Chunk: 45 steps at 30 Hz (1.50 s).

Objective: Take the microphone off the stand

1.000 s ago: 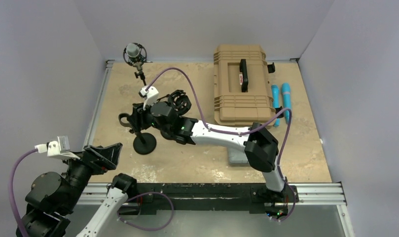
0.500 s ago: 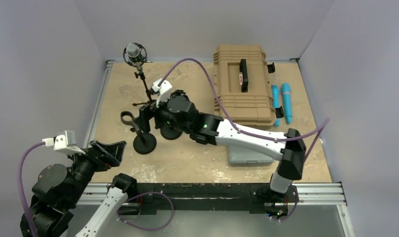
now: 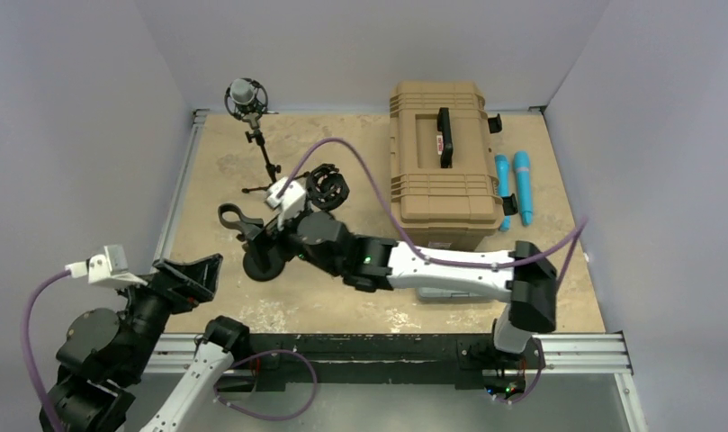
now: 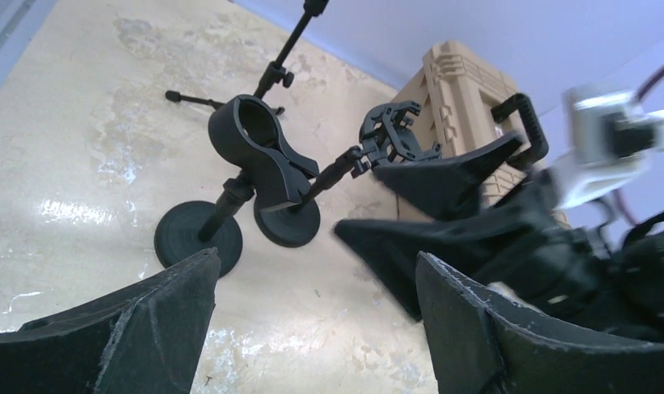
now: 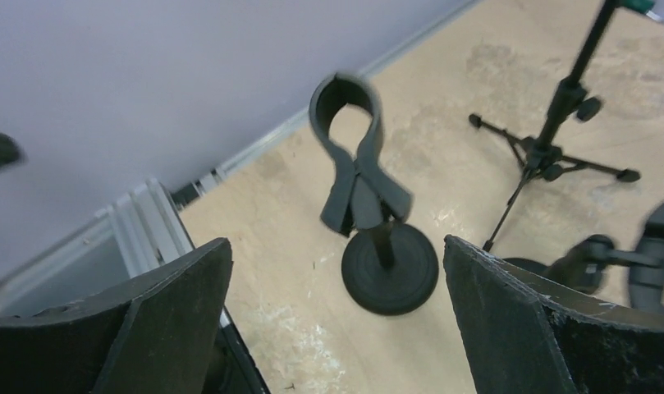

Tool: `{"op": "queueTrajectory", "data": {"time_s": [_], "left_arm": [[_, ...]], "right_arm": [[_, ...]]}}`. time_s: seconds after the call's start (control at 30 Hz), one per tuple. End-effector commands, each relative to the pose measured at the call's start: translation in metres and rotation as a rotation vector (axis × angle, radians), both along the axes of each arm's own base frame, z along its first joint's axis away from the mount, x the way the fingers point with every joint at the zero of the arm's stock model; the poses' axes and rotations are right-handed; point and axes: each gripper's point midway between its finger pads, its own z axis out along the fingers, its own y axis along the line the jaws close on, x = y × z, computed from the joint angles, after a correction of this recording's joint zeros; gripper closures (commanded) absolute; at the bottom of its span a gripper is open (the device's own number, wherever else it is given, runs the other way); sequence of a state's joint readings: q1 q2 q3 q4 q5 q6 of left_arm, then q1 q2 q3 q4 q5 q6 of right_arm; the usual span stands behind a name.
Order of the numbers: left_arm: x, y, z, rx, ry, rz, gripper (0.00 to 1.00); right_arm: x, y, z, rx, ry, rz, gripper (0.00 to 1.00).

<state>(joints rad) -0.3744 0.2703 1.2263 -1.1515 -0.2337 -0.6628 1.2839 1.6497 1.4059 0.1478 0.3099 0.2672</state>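
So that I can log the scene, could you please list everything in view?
Microphone: one, grey, in a black shock mount, far left corner.
Tripod stand: one, black, under that microphone.
Clip stand: one, black, round base, clip empty, left of centre.
Shock-mount stand: one, black, mount empty, beside the clip stand.
Hard case: one, tan, shut, far right.
Handheld microphones: two, blue, right of the case.
Table: one, beige.
Left gripper: one, black, fingers open, near left.
Right gripper: one, black, fingers open, by the clip stand.
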Motion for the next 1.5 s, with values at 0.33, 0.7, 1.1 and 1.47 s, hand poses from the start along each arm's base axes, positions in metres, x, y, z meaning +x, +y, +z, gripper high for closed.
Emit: {"op": "queueTrajectory", "data": {"time_s": [0.33,0.7,1.1,1.47], "left_arm": [[-0.031,0.025,-0.007,-0.058,-0.053,0.080,0.14],[-0.034,0.026,-0.011,-0.051,-0.051,0.076,0.14],[-0.035,0.026,-0.013,-0.047,-0.050,0.078,0.14],[-0.041,0.029,-0.010,-0.042,-0.049,0.081,0.14]], "right_arm": [[0.038,0.061,-0.039,-0.329,-0.202,-0.180,0.01],[0.045,0.062,-0.030,-0.393,-0.300,-0.180,0.06],[0.047,0.062,-0.002,-0.419,-0.462,-0.050,0.04],[0.063,0.090,-0.041,-0.473,-0.460,0.118,0.16]]}}
